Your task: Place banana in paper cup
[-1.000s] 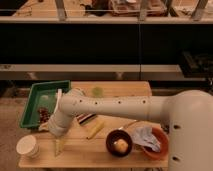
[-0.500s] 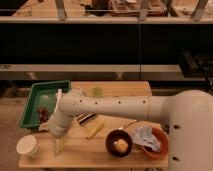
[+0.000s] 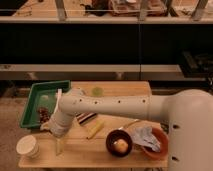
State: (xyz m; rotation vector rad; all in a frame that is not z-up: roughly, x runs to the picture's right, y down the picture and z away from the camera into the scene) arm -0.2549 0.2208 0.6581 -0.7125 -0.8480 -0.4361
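The gripper (image 3: 59, 145) hangs at the front edge, beside the paper cup (image 3: 27, 146) in the front-left corner. I cannot tell its grip. The banana (image 3: 95, 129) lies mid-table.

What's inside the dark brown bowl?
Only a rounded yellowish lump shows in the dark brown bowl; anything beneath it is hidden. The pincer hangs between the cream-white paper cup and the pale yellow banana stick.

Smooth cream-white tubular arm (image 3: 115, 106), dotted with small dark holes, ends in a pale gripper (image 3: 59, 143) beside the paper cup (image 3: 27, 146).
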